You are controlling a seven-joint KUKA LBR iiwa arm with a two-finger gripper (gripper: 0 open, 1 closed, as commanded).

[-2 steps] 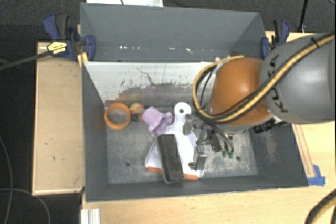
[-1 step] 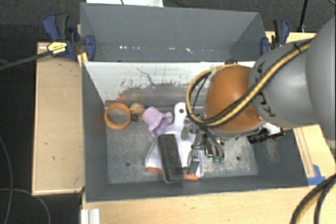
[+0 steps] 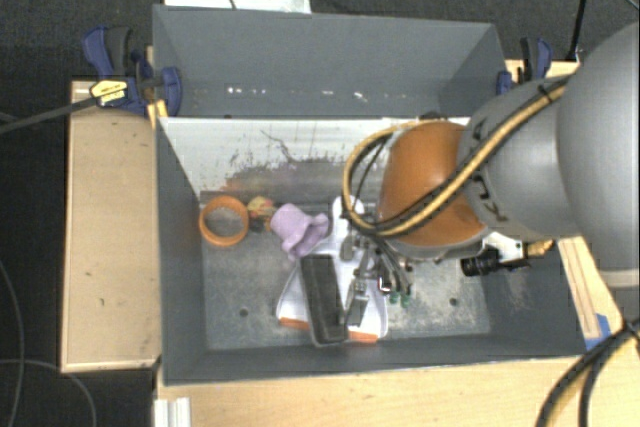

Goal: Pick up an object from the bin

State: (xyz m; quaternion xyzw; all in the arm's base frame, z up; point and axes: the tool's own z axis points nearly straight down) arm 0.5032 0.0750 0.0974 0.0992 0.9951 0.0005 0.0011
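Note:
My gripper (image 3: 366, 287) hangs low in the middle of the bin, under the arm's orange cover. It is right beside a black oblong block (image 3: 322, 299) that lies on a white flat thing with orange ends (image 3: 295, 307) near the bin's front wall. The gripper's metal tip is against the right side of the block and over the white thing. A solid purple piece with a rim lies just left of the gripper and behind the block. Whether anything is in the gripper is hidden.
An orange ring (image 3: 224, 220) lies at the bin's left, with a small tan ball (image 3: 261, 207) beside it. The arm and its cables cover the bin's right half. Bare floor shows at the front left and front right.

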